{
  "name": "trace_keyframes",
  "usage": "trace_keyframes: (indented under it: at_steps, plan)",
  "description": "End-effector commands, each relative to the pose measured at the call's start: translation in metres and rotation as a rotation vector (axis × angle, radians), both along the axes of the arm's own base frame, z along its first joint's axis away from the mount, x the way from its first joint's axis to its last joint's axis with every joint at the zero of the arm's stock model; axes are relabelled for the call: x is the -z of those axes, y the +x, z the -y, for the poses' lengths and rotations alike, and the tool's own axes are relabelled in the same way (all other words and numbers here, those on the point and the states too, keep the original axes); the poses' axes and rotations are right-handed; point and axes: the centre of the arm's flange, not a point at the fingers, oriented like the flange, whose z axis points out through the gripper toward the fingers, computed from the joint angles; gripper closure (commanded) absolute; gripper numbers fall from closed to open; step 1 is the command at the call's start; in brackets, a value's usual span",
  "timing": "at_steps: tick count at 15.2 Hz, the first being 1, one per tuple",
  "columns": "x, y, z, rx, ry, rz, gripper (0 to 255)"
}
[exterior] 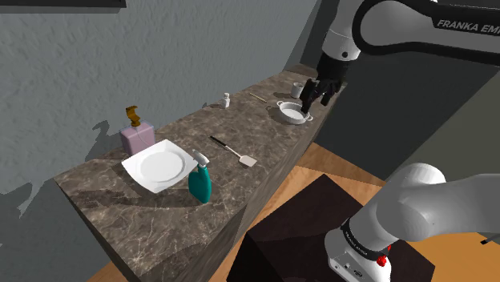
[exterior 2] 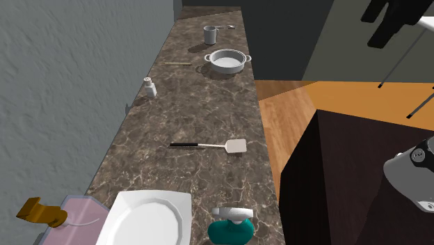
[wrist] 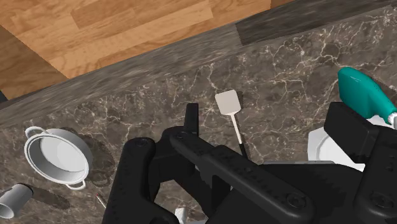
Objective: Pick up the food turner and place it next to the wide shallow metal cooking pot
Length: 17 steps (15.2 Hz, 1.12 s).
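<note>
The food turner (exterior: 234, 151) lies flat on the dark marble counter (exterior: 112, 204), its pale blade toward the counter's front edge and its dark handle toward the wall. It also shows as the turner (exterior 2: 209, 145) and the turner (wrist: 229, 108). The shallow metal pot (exterior: 293, 111) with two side handles stands near the counter's far end, seen again as the pot (exterior 2: 227, 61) and the pot (wrist: 57, 156). My gripper (exterior: 315, 96) hangs open and empty in the air high up past the counter's front edge, far from the turner. The gripper (exterior 2: 389, 21) is off the counter's edge.
A metal cup (exterior 2: 210, 34) and a thin stick (exterior 2: 177, 64) sit past the pot. A small shaker (exterior 2: 149, 87) stands by the wall. A white plate (exterior: 160, 166), a teal spray bottle (exterior: 199, 180) and a pink dispenser (exterior: 136, 136) crowd the near end. The dark stand (exterior: 320, 232) is below.
</note>
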Motion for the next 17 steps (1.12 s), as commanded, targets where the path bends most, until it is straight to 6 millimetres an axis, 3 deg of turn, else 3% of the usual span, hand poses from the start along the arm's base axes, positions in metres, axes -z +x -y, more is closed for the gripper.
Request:
trace_keyframes:
  at_steps: [1,17]
  plan:
    - [0.000,0.000,0.000,0.000,0.000,0.000,0]
    - [0.167,0.125,0.018,-0.130,0.038,0.015,0]
